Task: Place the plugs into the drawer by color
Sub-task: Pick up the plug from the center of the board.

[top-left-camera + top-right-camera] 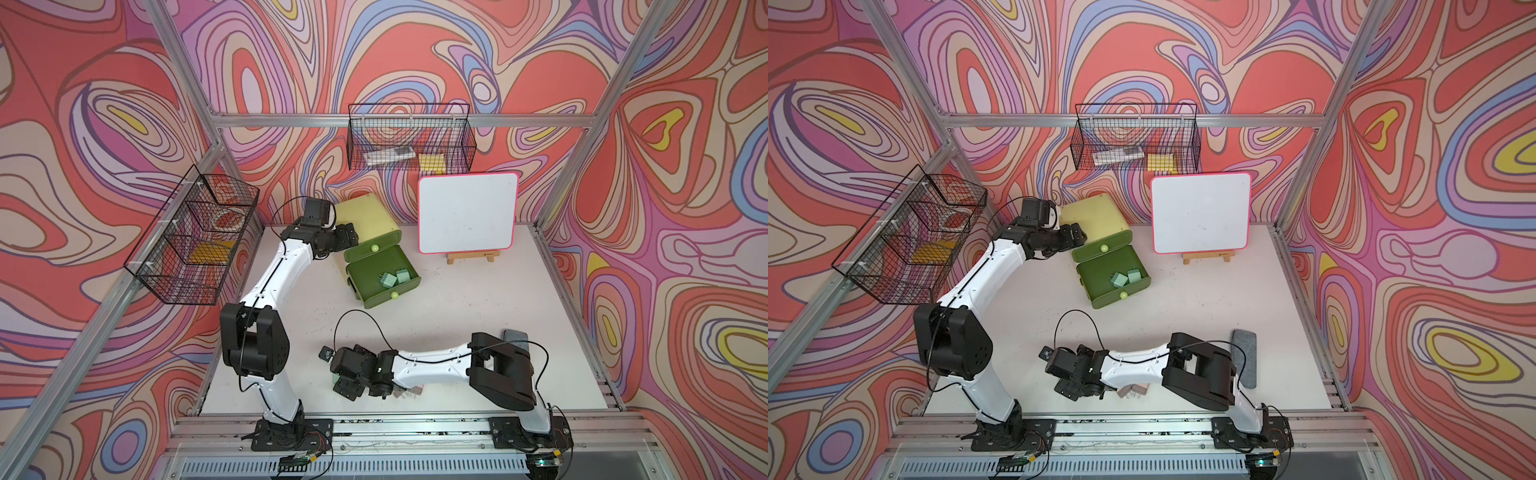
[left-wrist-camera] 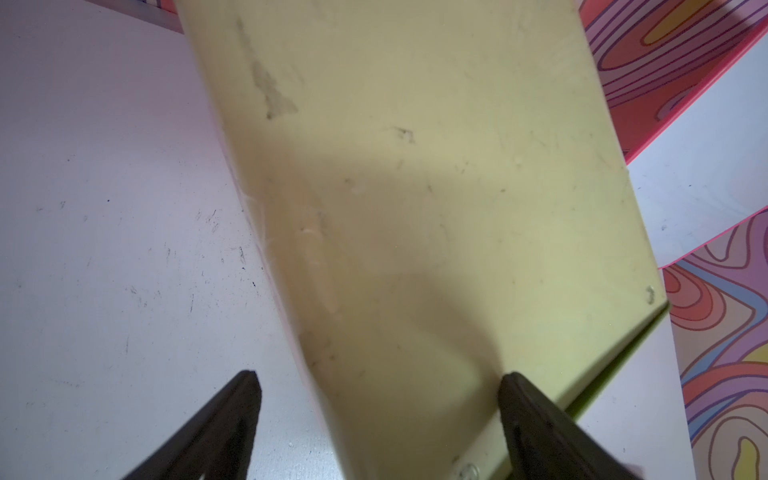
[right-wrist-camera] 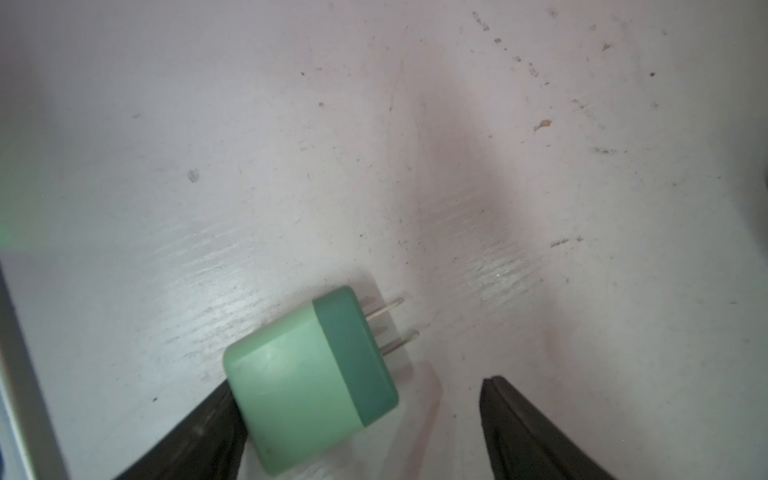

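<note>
Right gripper (image 3: 361, 382): jaws apart, clamping nothing. Loose mint plug (image 3: 307, 382): flat on table (image 3: 415, 124), touching one finger. Beige plugs (image 1: 1133, 390): on table, partly under right arm. Pulled-out drawer (image 1: 359, 286): stored mint plugs (image 1: 395, 277) inside. Left gripper (image 2: 378, 376): jaws apart, straddling chest (image 2: 415, 166) edge.

Matt green plastic plug (image 3: 307, 382) with metal prongs (image 3: 384, 311) lies on a scuffed, matt white tabletop (image 3: 291, 166).
</note>
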